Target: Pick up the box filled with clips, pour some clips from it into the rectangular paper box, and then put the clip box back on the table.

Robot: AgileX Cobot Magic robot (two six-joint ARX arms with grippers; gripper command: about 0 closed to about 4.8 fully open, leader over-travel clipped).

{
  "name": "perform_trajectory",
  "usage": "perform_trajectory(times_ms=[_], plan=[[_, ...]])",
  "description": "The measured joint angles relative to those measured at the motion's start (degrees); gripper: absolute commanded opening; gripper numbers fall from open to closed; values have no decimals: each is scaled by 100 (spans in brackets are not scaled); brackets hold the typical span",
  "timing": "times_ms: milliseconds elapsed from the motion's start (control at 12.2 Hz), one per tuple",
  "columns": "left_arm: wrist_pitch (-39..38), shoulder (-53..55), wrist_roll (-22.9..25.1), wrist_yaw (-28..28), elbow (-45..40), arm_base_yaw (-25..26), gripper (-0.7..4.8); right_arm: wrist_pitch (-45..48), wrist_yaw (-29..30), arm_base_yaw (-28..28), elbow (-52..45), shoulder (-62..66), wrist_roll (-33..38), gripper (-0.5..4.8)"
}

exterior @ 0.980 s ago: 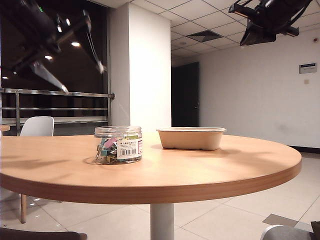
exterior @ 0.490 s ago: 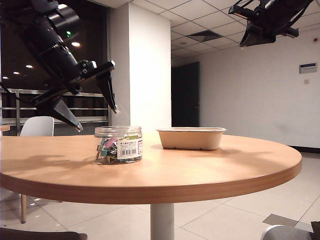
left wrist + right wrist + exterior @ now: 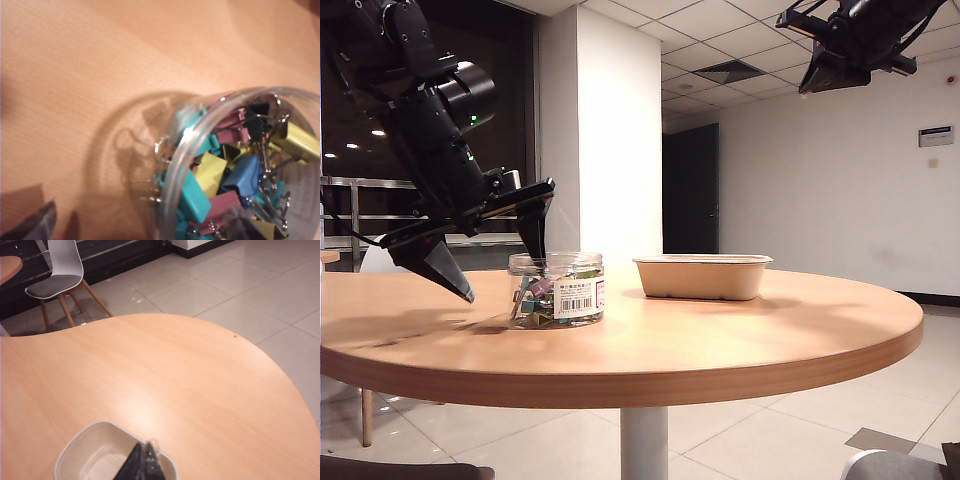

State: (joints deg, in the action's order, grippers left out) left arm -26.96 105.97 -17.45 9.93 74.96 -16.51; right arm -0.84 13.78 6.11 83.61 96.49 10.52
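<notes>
Left gripper spread wide beside clip jar on table, empty; right gripper clenched, high above paper tray.

One clear jar of clips stands on the left part of the main round table, and one beige paper tray sits to its right. The clips inside are too heaped to count. Two grippers show: the left gripper spread wide at the jar, the right gripper closed above the tray. One white chair stands on the floor beyond the table.
</notes>
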Motion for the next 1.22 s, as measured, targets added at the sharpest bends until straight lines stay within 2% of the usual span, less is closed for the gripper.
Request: perform_trajectory(times_ms=[245,490,572,653,1143,1225], plan=[[-125,-7,-138,293,70,0,420,-15,0,0,0,0,0,-1],[-391,-63,-149,308,227,0,413,-15,39,0,-2,0,2,-1],[-415,-63,-151,308,229,0,279,-17,39,0,-2,0,0,-1],[-474,-63,-149,297,256,0,214,-55,39,0,-2,0,0,-1],[-278,-61,-275,286,262,0,214,-122,146,0,-2,0,2,-1],[-245,37,-286,144,262,0,214,-125,146,0,-2,0,2,-1]])
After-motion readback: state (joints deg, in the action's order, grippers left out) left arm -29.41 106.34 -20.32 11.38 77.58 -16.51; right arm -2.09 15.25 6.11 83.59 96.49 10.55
